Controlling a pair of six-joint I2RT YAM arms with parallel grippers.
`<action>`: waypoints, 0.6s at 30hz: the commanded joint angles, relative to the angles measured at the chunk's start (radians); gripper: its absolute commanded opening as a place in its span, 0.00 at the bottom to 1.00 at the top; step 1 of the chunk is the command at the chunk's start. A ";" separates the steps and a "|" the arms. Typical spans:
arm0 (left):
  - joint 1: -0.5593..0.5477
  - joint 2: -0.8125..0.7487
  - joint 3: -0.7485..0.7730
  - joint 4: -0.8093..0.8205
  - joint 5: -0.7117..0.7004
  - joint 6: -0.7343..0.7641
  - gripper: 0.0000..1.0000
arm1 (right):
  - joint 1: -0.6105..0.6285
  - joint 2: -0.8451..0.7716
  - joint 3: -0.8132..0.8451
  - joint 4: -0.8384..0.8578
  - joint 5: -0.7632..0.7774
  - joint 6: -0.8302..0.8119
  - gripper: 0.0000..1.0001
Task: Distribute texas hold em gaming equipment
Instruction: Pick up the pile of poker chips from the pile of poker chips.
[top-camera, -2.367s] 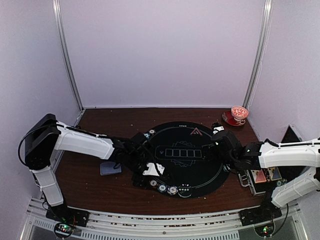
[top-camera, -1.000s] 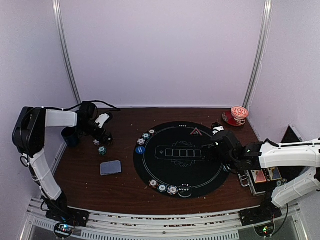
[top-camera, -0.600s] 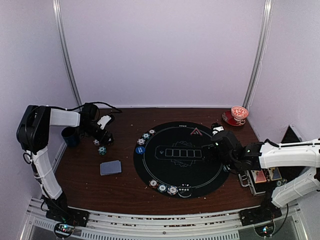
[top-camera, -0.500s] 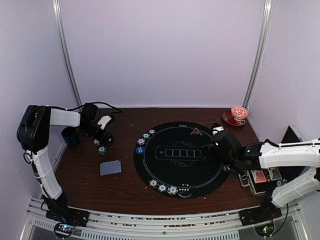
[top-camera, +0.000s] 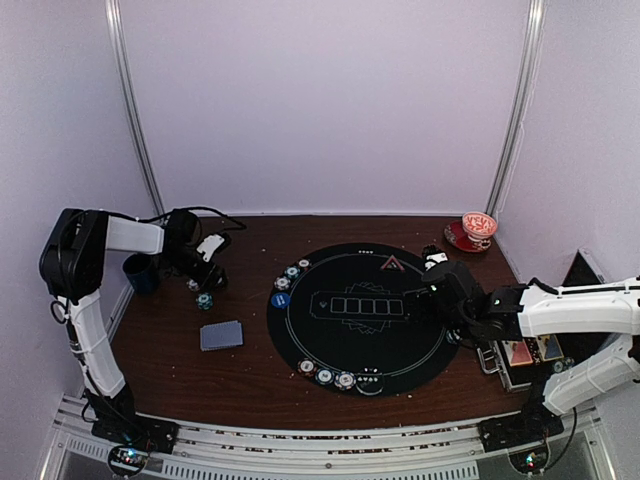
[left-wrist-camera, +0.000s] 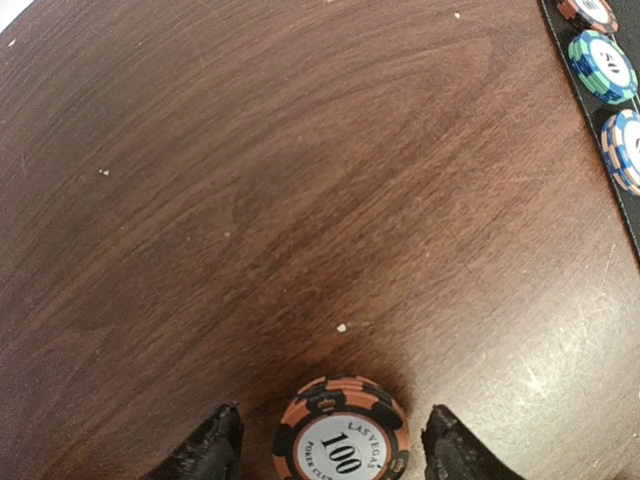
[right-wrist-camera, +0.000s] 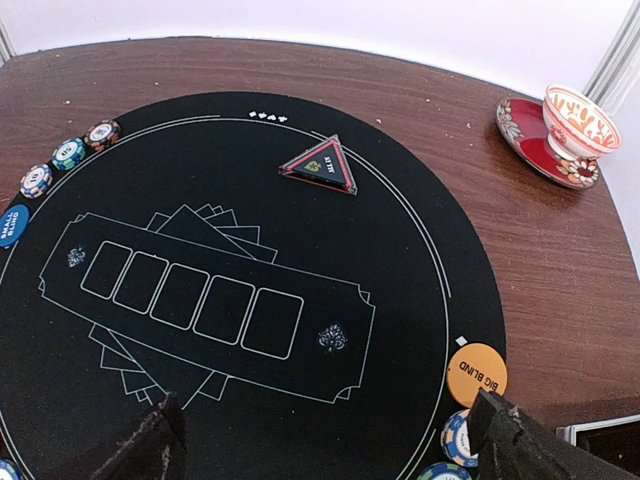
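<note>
Your left gripper (left-wrist-camera: 333, 447) astride the red-and-black 100 chip (left-wrist-camera: 342, 442), a dark fingertip (left-wrist-camera: 212, 450) either side of it with gaps showing, brown table (left-wrist-camera: 250, 200) beyond it, red chip (left-wrist-camera: 590, 10), teal chip (left-wrist-camera: 603, 66), blue chip (left-wrist-camera: 625, 145) in a row well up and right of it

Red-patterned cup (top-camera: 479, 223) on saucer (top-camera: 457, 239) — far right corner, metal case (top-camera: 519, 376) near right, dark mug (top-camera: 138, 272) far left

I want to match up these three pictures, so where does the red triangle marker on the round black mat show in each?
Top external: the red triangular marker lies near the round black mat's far rim, above centre.
Left wrist: not in view.
Right wrist: upper middle, on the mat.
Shared landmark: the teal striped poker chip at the mat's left rim.
</note>
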 joint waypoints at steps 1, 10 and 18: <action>0.010 0.006 0.026 -0.006 0.021 -0.007 0.61 | 0.007 0.009 0.020 -0.001 0.020 -0.003 1.00; 0.013 0.002 0.021 -0.006 0.017 -0.010 0.43 | 0.007 0.009 0.021 -0.001 0.021 -0.003 1.00; 0.014 -0.011 0.010 -0.005 0.018 -0.013 0.34 | 0.007 0.011 0.021 -0.001 0.021 -0.003 1.00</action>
